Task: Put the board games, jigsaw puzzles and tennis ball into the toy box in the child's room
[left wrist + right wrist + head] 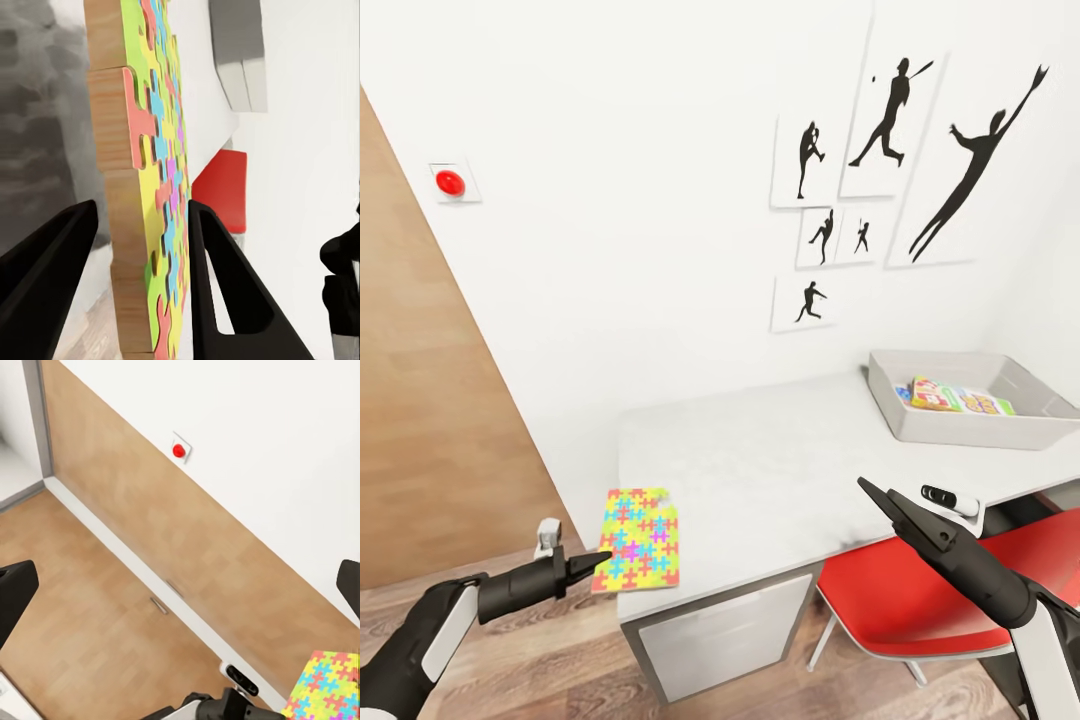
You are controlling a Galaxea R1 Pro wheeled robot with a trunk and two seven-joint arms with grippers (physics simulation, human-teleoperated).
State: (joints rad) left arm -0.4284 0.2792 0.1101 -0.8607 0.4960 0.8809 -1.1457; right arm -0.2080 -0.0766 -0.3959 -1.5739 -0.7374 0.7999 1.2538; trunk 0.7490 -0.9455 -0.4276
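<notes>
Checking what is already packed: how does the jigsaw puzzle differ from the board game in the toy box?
The jigsaw puzzle overhangs the table's corner between the left gripper's fingers; the board game lies inside the toy box. The puzzle shows interlocking coloured pieces; the game has a printed cover. Both are flat and multicoloured.

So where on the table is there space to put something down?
The table is bare across its broad middle, between the jigsaw puzzle overhanging its near corner and the toy box by the wall. The box's near end has a game box inside. The left pincer crowds the puzzle corner.
</notes>
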